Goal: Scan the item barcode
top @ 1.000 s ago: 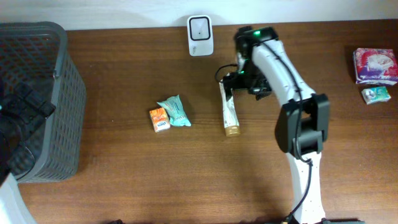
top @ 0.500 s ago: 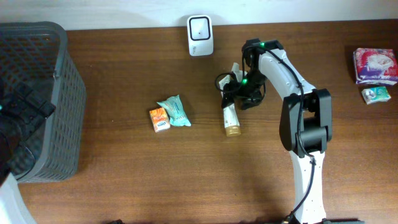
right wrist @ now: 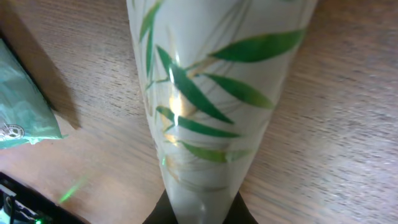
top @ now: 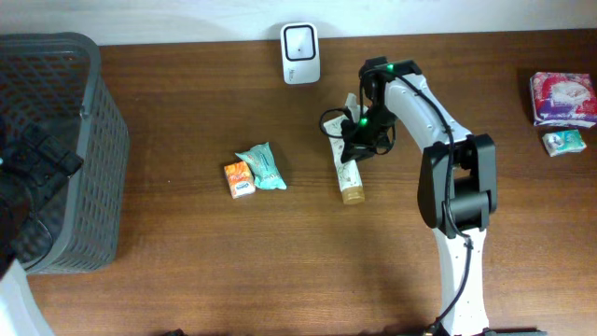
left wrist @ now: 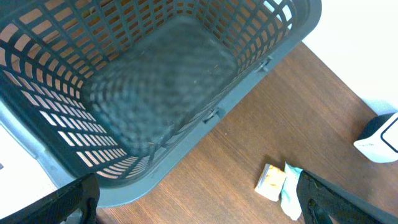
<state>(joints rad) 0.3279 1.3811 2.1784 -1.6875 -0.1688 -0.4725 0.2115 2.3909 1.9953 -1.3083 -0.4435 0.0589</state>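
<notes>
A long brown wooden table [top: 187, 271] fills the room's middle, and at its left end stands a big grey mesh basket [top: 93, 121]. The left claw [left wrist: 199, 193] hangs above that basket with its fingers [left wrist: 71, 200] spread wide and nothing between them.

The right arm [top: 452, 187] reaches up from the near edge and bends left over the far middle of the table. Its claw [top: 358, 138] is pressed down onto a white tube [top: 348, 175] printed with green leaves, and is pinched tight on it. From the wrist camera the tube runs straight out from between the dark fingers, growing wider away from them. The grip sits on the upper part of the tube, towards its flat end, while the gold cap [top: 352, 195] points to the near side and lies free on the wood.

A white scanner [top: 300, 53] stands at the far edge, just up and left of the claw, apart from the tube. Left of the tube lie a teal packet [top: 262, 166] and an orange packet [top: 239, 179], touching each other. Far off at the right end sit a pink pack [top: 562, 98] and a small green pack [top: 564, 142] just below it
</notes>
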